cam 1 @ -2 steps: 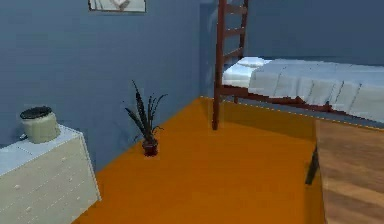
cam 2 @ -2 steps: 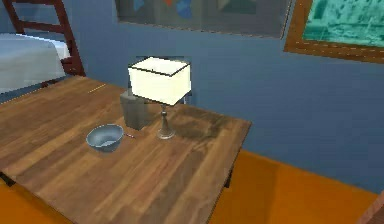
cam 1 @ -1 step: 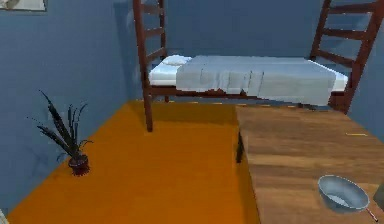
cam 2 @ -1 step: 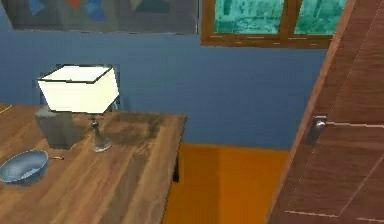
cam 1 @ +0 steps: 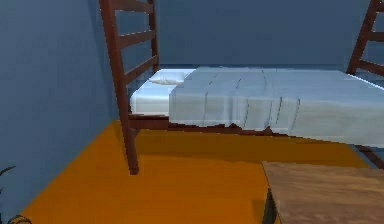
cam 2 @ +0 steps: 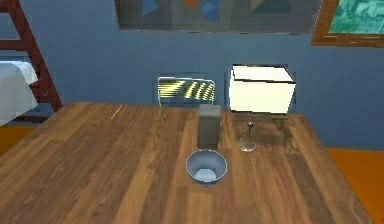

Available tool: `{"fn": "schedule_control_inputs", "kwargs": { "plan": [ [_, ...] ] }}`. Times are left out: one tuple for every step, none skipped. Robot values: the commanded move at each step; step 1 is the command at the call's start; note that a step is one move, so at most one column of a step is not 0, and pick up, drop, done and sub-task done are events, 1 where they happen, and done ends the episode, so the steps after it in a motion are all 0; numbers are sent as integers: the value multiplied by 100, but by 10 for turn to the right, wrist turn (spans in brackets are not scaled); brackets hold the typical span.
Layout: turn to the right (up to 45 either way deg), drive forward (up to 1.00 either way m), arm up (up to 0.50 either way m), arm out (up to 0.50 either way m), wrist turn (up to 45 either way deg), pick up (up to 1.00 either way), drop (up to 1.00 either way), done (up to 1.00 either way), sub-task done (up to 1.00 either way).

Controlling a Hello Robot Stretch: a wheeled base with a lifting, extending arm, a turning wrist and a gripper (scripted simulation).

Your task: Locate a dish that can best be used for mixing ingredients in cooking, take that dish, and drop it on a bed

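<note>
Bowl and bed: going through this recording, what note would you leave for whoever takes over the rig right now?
Bowl: grey-blue, stands on the wooden table in the arm side view, just in front of a grey upright box.
Bed: ahead in the forward view, with a light cover.
Done: bowl located; it is not yet taken.
Left: take the bowl, carry it to the bed, drop it there.

no text, label, number or sign can be read in either view. the bowl (cam 2: 207,167) and the grey box (cam 2: 208,124) on the worktop (cam 2: 90,160) have plain surfaces, and the framed picture (cam 2: 215,12) on the wall carries only coloured shapes.
</note>
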Motion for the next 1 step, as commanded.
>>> {"fn": "schedule_control_inputs", "kwargs": {
  "plan": [
    [0, 0, 50, 0, 0, 0, 0, 0, 0]
  ]
}}
